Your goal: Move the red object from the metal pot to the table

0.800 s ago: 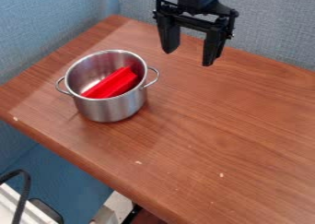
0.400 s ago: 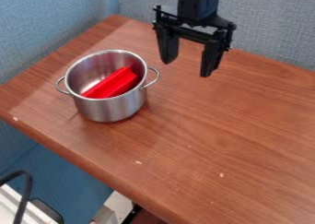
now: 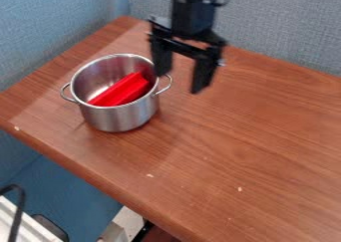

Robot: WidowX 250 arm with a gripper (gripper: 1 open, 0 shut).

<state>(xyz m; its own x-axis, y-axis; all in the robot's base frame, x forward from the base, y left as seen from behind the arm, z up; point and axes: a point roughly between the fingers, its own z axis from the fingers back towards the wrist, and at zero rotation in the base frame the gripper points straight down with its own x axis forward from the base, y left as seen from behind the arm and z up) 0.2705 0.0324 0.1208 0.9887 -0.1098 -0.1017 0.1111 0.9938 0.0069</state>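
Gripper (image 3: pixel 182 71) moved left toward metal pot (image 3: pixel 119 92), fingers spread, empty. Centre over red object (image 3: pixel 119 90), straddle its narrow width, then descend.

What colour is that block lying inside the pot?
Bright red. The block shows clearly in the camera view, inside the steel pot.

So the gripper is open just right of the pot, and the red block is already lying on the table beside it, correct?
Not quite. The gripper is open and sits just right of the metal pot, but the red block is not on the table: it still lies inside the pot, leaning against the wall. The camera view shows this plainly.
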